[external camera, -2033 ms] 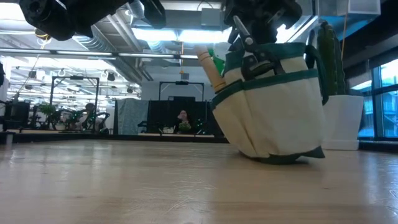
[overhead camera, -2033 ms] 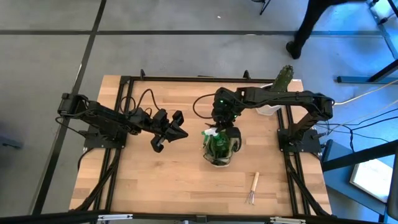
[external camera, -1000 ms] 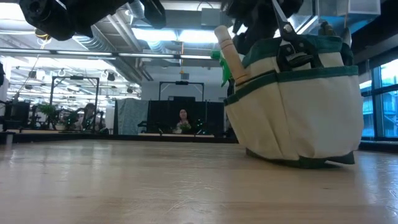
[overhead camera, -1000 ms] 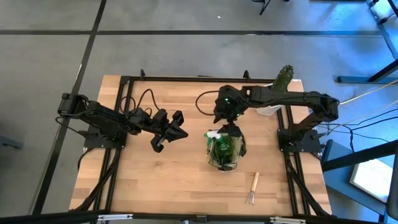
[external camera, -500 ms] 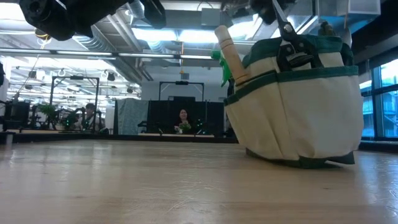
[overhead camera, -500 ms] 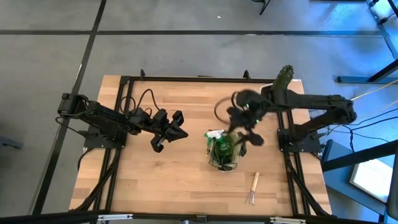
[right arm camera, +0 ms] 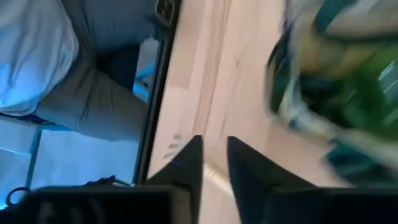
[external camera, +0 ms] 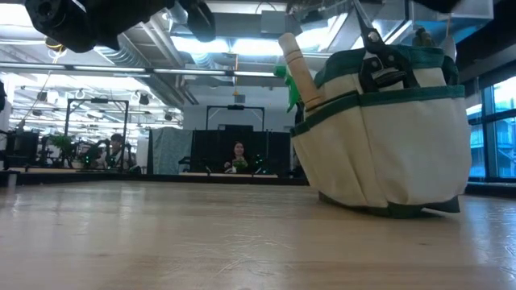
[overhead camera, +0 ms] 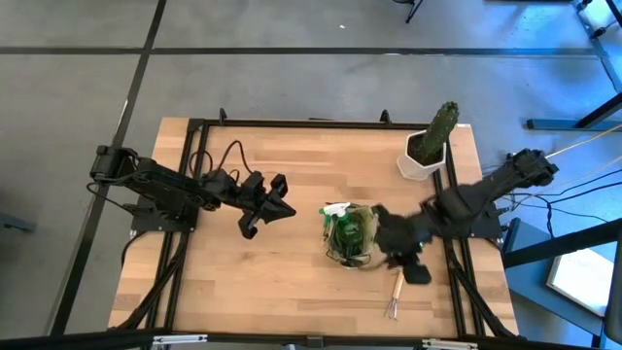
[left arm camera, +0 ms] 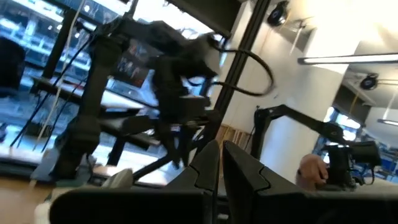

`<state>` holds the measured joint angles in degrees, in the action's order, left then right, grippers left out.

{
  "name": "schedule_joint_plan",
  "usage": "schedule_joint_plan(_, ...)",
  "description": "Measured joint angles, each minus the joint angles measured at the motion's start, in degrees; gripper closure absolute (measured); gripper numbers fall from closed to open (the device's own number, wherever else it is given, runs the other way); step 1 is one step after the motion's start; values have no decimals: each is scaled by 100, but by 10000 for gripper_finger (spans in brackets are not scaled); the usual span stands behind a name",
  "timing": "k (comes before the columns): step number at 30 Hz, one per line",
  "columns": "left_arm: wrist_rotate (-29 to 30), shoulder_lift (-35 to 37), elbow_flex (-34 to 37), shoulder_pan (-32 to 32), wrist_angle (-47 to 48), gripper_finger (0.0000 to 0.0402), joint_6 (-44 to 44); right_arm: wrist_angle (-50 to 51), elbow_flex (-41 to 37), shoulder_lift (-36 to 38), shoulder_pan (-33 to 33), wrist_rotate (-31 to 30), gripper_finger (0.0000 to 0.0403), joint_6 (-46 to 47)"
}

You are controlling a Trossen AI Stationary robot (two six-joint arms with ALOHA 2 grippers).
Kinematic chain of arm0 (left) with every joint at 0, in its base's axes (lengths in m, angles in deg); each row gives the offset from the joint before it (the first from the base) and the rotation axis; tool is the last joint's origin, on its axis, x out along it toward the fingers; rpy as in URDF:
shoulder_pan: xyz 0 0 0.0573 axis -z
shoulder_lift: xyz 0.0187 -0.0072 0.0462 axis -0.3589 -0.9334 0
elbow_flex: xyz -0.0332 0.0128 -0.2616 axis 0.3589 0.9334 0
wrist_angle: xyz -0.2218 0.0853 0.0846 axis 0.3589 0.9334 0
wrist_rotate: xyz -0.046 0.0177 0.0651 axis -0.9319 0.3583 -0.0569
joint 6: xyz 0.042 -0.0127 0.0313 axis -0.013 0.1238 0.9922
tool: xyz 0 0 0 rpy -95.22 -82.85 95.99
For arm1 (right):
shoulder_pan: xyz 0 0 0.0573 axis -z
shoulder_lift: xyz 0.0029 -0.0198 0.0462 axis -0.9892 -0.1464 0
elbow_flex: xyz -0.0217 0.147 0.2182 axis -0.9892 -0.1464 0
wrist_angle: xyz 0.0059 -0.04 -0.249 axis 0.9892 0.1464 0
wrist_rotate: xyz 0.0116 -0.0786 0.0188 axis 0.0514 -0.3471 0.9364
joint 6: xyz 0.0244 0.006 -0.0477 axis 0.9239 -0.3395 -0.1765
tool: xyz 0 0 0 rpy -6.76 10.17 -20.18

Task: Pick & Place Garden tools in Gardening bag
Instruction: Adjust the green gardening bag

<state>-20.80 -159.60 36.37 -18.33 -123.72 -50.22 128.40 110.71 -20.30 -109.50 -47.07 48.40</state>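
The gardening bag [overhead camera: 350, 234] [external camera: 385, 129] stands on its base right of the table's middle. A wooden tool handle [external camera: 296, 68], a green spray bottle [external camera: 282, 77] and black pruners [external camera: 376, 58] stick out of it. A wooden-handled hand fork [overhead camera: 396, 295] lies flat near the front right edge. My right gripper [overhead camera: 413, 267] [right arm camera: 214, 163] hovers between bag and fork, blurred, its fingers a narrow gap apart with nothing between them. My left gripper [overhead camera: 282, 207] [left arm camera: 222, 152] waits shut and raised, left of the bag.
A cactus in a white pot [overhead camera: 431, 148] stands at the far right corner. Bare wood lies left of and in front of the bag. Black frame rails [overhead camera: 455, 277] run along the table's sides. People show in the room beyond the table.
My right gripper has left the top of the bag and swung fast toward the table's near right, ending above the bare wood between bag and hand fork. The cactus pot, hidden under the arm before, now shows. The bag has shifted a little to the right.
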Motion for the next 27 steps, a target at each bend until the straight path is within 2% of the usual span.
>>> schedule_joint_plan(4,225,-1,2,0,194,387,41,-29,-368,0,-564,-379,367,1082)
schedule_joint_plan(12,349,-1,2,-7,1048,387,-35,-366,-1310,-43,-1030,-647,373,2797)
schedule_joint_plan(19,1026,-117,-3,239,1898,387,-194,-1984,-2279,-386,-1301,-762,373,2839)
schedule_joint_plan(22,1062,-319,4,308,2100,387,-383,-1886,-2314,-569,-1256,-1053,373,2842)
schedule_joint_plan(27,1173,-1000,-60,332,2139,397,-781,-1737,-2321,-645,-1260,-1934,373,2989)
